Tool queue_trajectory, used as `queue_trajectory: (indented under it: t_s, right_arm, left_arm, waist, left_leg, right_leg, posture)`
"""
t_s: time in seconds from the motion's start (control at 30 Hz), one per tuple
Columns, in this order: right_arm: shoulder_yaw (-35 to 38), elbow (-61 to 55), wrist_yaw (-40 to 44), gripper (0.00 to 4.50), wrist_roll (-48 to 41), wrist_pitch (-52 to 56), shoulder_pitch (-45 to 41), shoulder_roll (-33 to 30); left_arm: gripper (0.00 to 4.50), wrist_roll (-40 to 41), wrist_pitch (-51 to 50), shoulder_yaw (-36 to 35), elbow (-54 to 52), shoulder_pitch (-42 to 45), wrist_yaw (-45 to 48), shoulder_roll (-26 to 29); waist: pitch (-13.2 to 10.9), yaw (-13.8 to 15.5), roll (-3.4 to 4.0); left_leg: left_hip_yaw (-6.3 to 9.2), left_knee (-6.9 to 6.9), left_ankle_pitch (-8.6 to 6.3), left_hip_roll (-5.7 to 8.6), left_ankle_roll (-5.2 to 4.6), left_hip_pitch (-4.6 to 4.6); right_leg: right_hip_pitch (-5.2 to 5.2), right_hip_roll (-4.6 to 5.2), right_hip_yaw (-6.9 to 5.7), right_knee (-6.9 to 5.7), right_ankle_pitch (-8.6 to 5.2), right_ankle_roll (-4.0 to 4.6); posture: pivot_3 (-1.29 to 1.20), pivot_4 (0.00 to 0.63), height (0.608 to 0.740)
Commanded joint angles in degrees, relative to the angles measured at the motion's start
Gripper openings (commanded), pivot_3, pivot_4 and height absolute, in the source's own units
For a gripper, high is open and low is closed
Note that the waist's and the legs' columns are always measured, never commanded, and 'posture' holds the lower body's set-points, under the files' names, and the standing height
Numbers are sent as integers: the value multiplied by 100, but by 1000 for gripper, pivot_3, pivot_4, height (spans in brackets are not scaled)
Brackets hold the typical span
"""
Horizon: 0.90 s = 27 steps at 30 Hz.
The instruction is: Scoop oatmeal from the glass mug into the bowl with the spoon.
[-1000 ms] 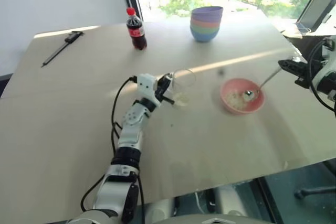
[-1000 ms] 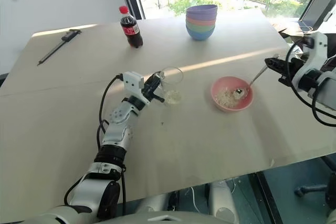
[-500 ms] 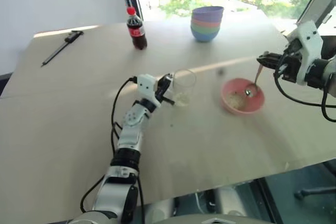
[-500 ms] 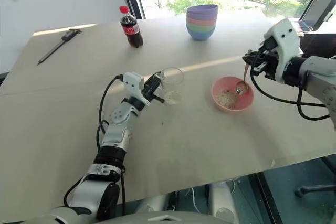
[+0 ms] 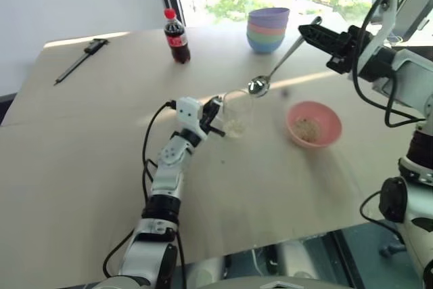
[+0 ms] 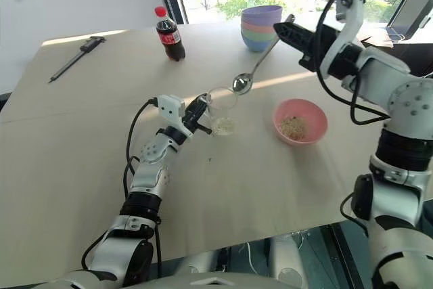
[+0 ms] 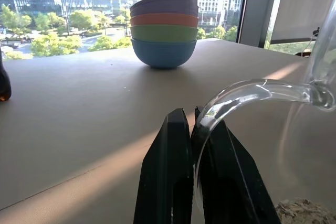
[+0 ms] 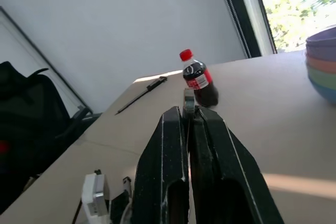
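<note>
The glass mug [image 5: 237, 110] stands mid-table with a little oatmeal [image 5: 235, 126] at its bottom. My left gripper [image 5: 215, 114] is shut on the mug's handle [image 7: 252, 90], and the left wrist view shows both fingers [image 7: 173, 145] pinching it. To the right of the mug, the pink bowl [image 5: 330, 118] holds a small heap of oatmeal [image 5: 309, 127]. My right gripper [image 5: 308, 30] is shut on the end of the spoon's [image 5: 276, 69] handle. It holds the spoon in the air, slanting down to the left. The spoon's oval bowl hovers just over the mug's rim.
A cola bottle [image 5: 176, 37] and a stack of coloured bowls [image 5: 268, 30] stand at the back of the table. A long black tool [image 5: 80, 61] lies at the back left. Bare tabletop [image 5: 270, 187] stretches from the mug and bowl to the near edge.
My right gripper has lifted the spoon out of the pink bowl and carried it up and to the left, over the mug. The left gripper and the mug have stayed put.
</note>
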<state>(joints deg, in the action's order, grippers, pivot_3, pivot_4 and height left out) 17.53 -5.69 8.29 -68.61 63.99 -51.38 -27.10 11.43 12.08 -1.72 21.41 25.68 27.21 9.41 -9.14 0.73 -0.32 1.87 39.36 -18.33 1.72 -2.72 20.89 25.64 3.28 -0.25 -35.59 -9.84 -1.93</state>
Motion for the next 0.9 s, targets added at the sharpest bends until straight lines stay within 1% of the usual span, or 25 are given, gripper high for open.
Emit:
queue_trajectory:
  t_s: [0.03,0.13,0.23,0.4,0.5,0.53,0.57,0.6,0.63,0.67,0.7,0.73,0.87,0.9]
  right_arm:
    - [-25,-254,-46,0,-187,18,-130,86]
    - [-221,-322,16,0,-70,18,-78,172]
    - [-710,-439,185,0,369,-59,74,248]
    - [-1176,-381,353,0,1042,-359,282,457]
    - [-1156,-321,471,1072,1139,-474,219,592]
    - [-1114,-287,489,1498,1166,-522,171,632]
    - [-1074,-263,502,1757,1195,-566,138,662]
    - [-1030,-218,514,2432,1255,-652,94,692]
    - [-995,-175,520,2836,1317,-737,58,713]
    - [-959,-126,535,3458,1371,-819,23,730]
    - [-939,-92,552,3653,1412,-873,1,741]
    - [-933,-68,574,4098,1465,-928,-13,740]
    - [-936,-35,627,4098,1616,-1019,-35,767]
    - [-937,-30,639,4149,1645,-1025,-37,780]
  left_arm:
    - [12,-100,-107,9,-4,-157,-49,55]
    - [12,-102,-122,4,-42,-187,-64,63]
    - [12,-102,-133,5,-66,-205,-89,65]
    - [12,-107,-149,24,-105,-231,-120,58]
    - [0,-108,-162,14,-148,-257,-141,74]
    - [0,-106,-169,7,-169,-269,-146,83]
    - [0,-106,-177,2,-190,-284,-151,89]
    - [0,-103,-184,-5,-209,-297,-154,97]
    - [0,-101,-193,-9,-227,-311,-157,103]
    - [0,-97,-204,-14,-247,-325,-161,106]
    - [0,-94,-213,-17,-261,-333,-163,109]
    - [0,-92,-222,-18,-279,-343,-167,109]
    - [0,-69,-253,-36,-334,-372,-178,103]
    - [365,-65,-256,-41,-339,-375,-179,102]
  waist:
    - [0,-2,0]
    - [0,-5,1]
    - [2,-15,2]
    - [2,-15,2]
    - [2,-17,2]
    - [2,-21,2]
    - [2,-28,3]
    - [2,-28,3]
    - [2,-26,3]
    - [2,-27,2]
    - [2,-29,2]
    - [2,-30,2]
    - [2,-41,2]
    - [2,-47,3]
  left_leg:
    - [0,0,0,0,0,0]
    - [1,0,-6,-1,-10,-1]
    - [1,0,-7,-1,-13,-4]
    - [1,1,-7,0,-12,-7]
    - [0,2,-2,1,-4,-6]
    - [0,2,0,1,0,-6]
    - [1,2,0,1,0,-6]
    - [1,2,1,1,1,-6]
    - [1,2,1,1,1,-6]
    - [2,2,1,1,1,-6]
    - [1,2,1,1,1,-6]
    - [0,2,1,1,1,-7]
    - [1,1,1,1,2,-7]
    - [1,1,1,1,2,-7]
  right_leg:
    - [0,-3,0,0,0,0]
    - [1,-7,-1,-3,0,0]
    - [0,-14,-1,-7,0,0]
    - [1,-16,-1,-16,0,0]
    - [1,-17,-1,-15,0,0]
    - [1,-17,-1,-14,0,0]
    - [1,-18,-1,-14,0,0]
    - [2,-19,-1,-14,0,0]
    - [2,-19,-2,-14,0,0]
    - [2,-18,-2,-14,0,0]
    - [1,-19,-2,-14,0,0]
    - [2,-19,-1,-14,0,0]
    - [2,-19,-2,-14,0,0]
    - [2,-19,-2,-14,0,0]
  posture:
    - [0,150,740]
    - [0,150,740]
    - [0,150,740]
    - [0,150,740]
    - [0,150,740]
    - [0,150,740]
    - [0,150,740]
    - [0,150,740]
    - [0,150,740]
    - [0,150,740]
    - [0,150,740]
    - [0,150,740]
    - [0,150,740]
    - [0,150,740]
